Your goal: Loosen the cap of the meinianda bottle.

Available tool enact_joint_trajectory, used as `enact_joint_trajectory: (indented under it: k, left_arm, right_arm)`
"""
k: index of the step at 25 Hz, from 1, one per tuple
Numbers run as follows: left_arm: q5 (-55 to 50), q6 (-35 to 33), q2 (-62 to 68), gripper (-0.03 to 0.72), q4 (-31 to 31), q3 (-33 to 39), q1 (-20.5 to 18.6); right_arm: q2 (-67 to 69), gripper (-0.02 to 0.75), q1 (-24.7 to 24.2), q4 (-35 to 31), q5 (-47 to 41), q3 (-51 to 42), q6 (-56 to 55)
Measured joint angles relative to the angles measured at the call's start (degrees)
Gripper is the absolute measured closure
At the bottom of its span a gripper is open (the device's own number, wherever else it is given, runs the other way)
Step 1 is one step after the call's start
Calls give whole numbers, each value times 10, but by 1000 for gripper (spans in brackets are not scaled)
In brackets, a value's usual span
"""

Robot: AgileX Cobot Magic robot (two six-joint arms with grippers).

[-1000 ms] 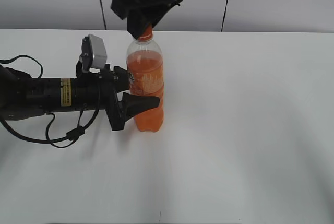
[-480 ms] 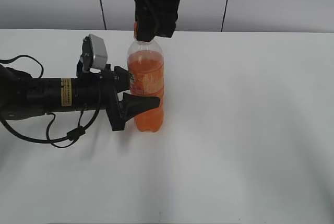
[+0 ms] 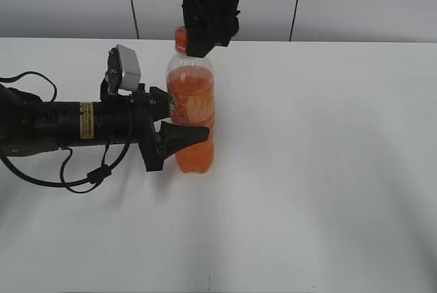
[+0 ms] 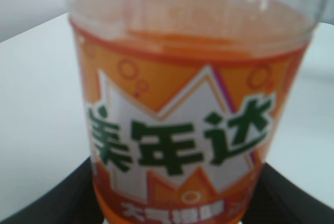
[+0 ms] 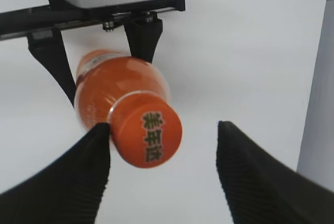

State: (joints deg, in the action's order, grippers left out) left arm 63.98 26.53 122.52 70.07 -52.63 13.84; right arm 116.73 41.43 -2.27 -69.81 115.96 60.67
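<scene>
— Cap [image 5: 147, 136] position?
— On the upright bottle [image 3: 190, 112], left of centre on the white desk [image 3: 328, 170]; green lettering on top.
— Right pincer [image 5: 163, 174]?
— Above the cap, spread wide; one finger [image 5: 78, 177] touches the cap's edge, the other stands clear.
— Left pincer [image 3: 179, 123]?
— Clamped around the bottle's label band from the left.
</scene>
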Motion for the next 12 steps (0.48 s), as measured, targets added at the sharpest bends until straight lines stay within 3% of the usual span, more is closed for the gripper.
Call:
enact_joint_trajectory:
  k: [4, 12]
  left_arm:
    - [1, 0, 0, 261, 3, 0, 0]
    - [1, 0, 0, 261, 5, 0, 0]
  right_arm:
    - [-6, 183, -1, 8, 0, -1, -6]
    - [-59, 170, -2, -29, -1, -1, -67]
